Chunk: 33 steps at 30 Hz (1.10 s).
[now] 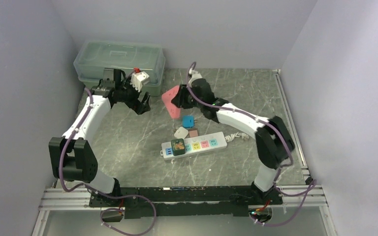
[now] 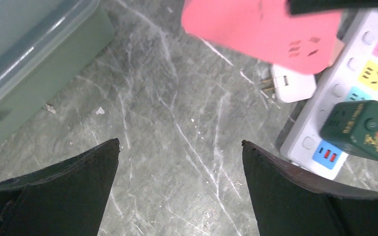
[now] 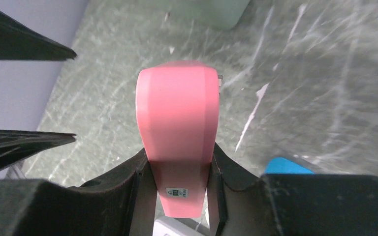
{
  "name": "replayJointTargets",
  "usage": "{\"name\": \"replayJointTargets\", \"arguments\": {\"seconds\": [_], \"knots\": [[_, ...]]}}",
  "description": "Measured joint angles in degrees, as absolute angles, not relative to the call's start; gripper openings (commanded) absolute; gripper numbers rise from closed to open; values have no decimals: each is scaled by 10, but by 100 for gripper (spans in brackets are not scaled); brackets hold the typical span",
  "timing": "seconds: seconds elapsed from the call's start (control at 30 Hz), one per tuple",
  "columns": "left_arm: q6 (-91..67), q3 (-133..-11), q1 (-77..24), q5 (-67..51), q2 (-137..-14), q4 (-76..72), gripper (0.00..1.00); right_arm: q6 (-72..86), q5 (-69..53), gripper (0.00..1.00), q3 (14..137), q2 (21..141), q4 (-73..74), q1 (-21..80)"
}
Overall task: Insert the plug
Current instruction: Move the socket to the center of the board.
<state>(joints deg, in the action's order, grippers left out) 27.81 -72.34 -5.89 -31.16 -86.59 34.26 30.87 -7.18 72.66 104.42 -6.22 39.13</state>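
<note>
My right gripper [image 1: 177, 100] is shut on a pink plug adapter [image 1: 171, 102] and holds it above the table, behind the white power strip [image 1: 195, 144]. In the right wrist view the pink adapter [image 3: 178, 123] sits clamped between the jaws of that gripper [image 3: 179, 164]. In the left wrist view the adapter [image 2: 263, 29] shows socket slots on its face. A dark green cube adapter [image 1: 178, 146] is plugged in at the strip's left end. My left gripper [image 1: 141, 103] is open and empty to the left of the pink adapter, and its wrist view shows it [image 2: 179, 143] over bare table.
A white plug [image 1: 180, 132], a blue plug [image 1: 188, 121] and a small brown one [image 1: 193, 133] lie loose just behind the strip. A translucent green lidded box [image 1: 120, 61] stands at the back left. Walls enclose the table on three sides.
</note>
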Motion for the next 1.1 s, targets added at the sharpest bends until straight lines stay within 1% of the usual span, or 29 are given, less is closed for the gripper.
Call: {"name": "replayJointTargets", "arguments": {"seconds": [0.07,0.17,0.27,0.43,0.53,0.63,0.73,0.97,1.1], "knots": [[279,-747,-58,-324,-865,364,100,302,-46,0,730,993,-27,387],[281,-766,-60,-349,-865,399,100,300,-9,0,714,914,22,384],[288,-776,-78,-356,-874,433,100,307,28,0,661,822,74,384],[289,-778,-148,-357,-891,458,100,343,87,0,548,691,222,391],[286,-780,-191,-357,-899,460,100,375,114,0,514,638,332,399],[279,-796,-225,-354,-918,467,100,412,135,0,512,611,425,415],[276,-810,-256,-350,-943,462,100,442,149,0,510,599,478,433],[266,-810,-313,-341,-990,444,100,482,156,0,440,599,489,439],[260,-810,-346,-330,-1009,433,100,486,165,0,434,621,475,439]]}}
